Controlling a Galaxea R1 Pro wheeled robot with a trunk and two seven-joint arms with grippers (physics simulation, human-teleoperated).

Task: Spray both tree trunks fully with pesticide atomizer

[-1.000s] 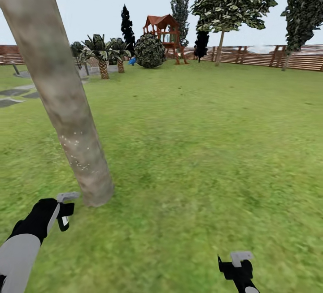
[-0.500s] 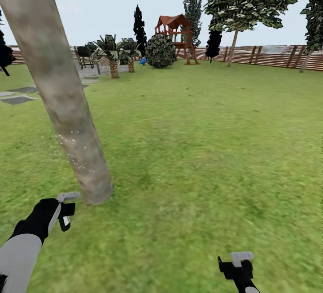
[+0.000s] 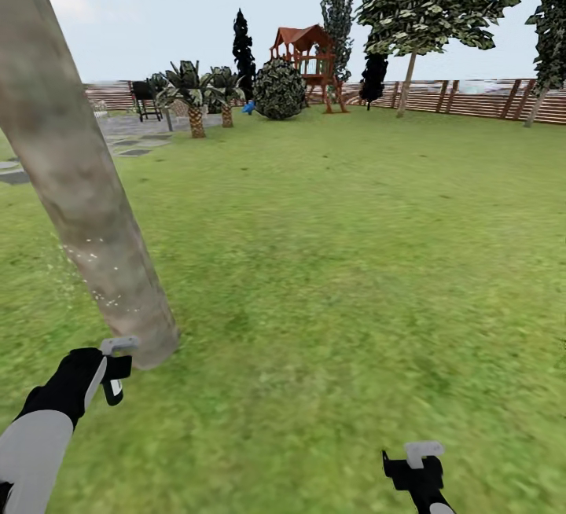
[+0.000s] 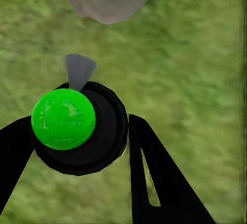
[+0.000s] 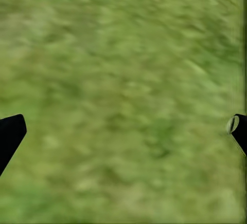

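Sprayer (image 4: 77, 126) sits clamped in the left end effector (image 3: 116, 368), nozzle facing the trunk (image 3: 86, 215) just ahead for coating; right end effector (image 3: 417, 463) spread wide, empty.

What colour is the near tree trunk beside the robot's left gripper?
Mottled grey-tan with greenish patches, seen best in the head view: the tree trunk.

grey forearm (image 3: 31, 451), black wrist, black fingers (image 3: 118, 345).
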